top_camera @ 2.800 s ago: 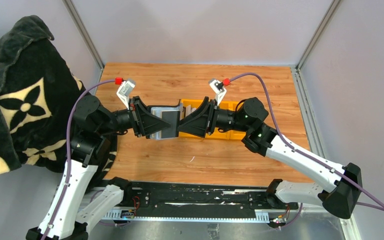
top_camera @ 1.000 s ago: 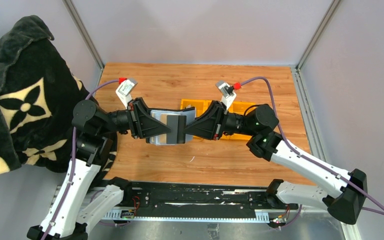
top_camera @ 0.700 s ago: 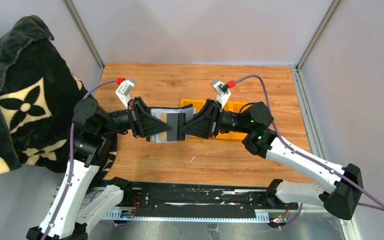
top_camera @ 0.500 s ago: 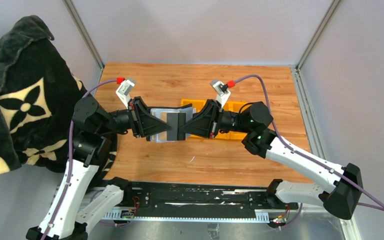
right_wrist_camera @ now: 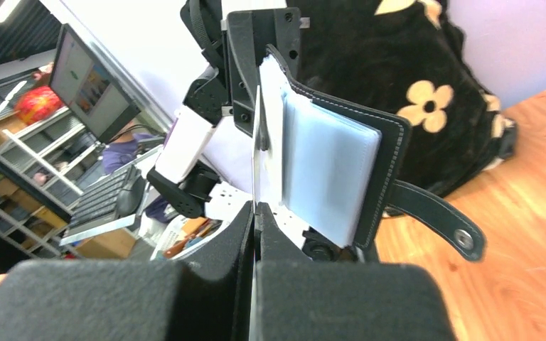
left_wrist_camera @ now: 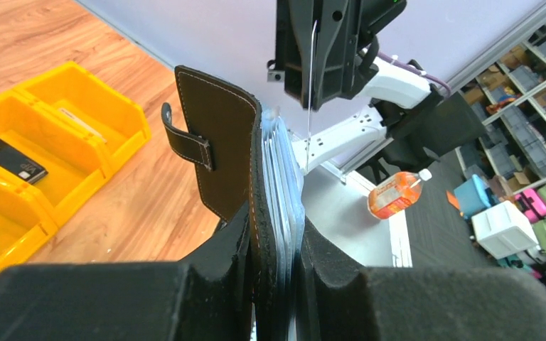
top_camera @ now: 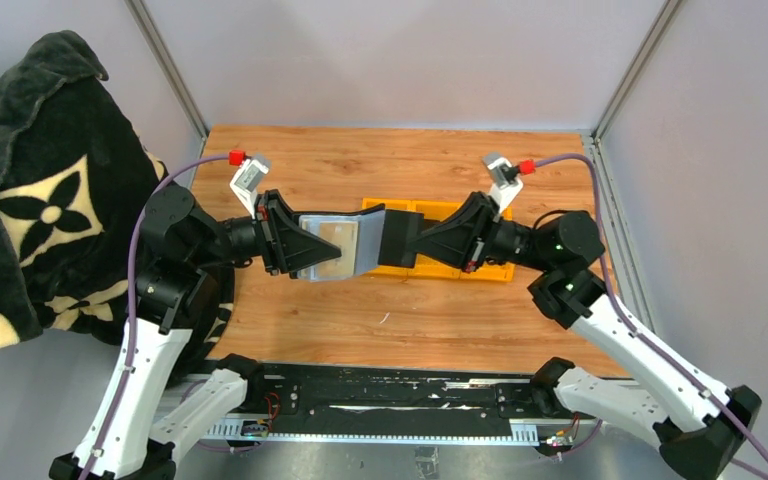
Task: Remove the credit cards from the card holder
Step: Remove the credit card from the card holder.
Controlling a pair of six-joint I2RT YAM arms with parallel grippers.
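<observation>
Right gripper (right_wrist_camera: 255, 213) clamped on one credit card (top_camera: 398, 238), apparently clear | left gripper (left_wrist_camera: 276, 245) grips card holder (left_wrist_camera: 217, 142) | tan card (top_camera: 338, 240), others not yet extracted

Robotics lab, bench-top test cell.

Boxed in by plain grey panels (top_camera: 390, 60) on aluminium posts (top_camera: 165, 65) at nine, twelve and three o'clock around a wood-grain tabletop (top_camera: 360, 160). Fitted with a left arm (top_camera: 145, 370) and a right arm (top_camera: 625, 340), white and black, bolted to a black rail (top_camera: 380, 392) at six o'clock, and purple cables (top_camera: 550, 160). Backed, past the left wrist at three o'clock, by storage racks (left_wrist_camera: 533, 121) above coloured cases (left_wrist_camera: 540, 192). Backed, past the right wrist, by a lit monitor (right_wrist_camera: 85, 85) at ten o'clock and open shelving (right_wrist_camera: 14, 163) at nine.
</observation>
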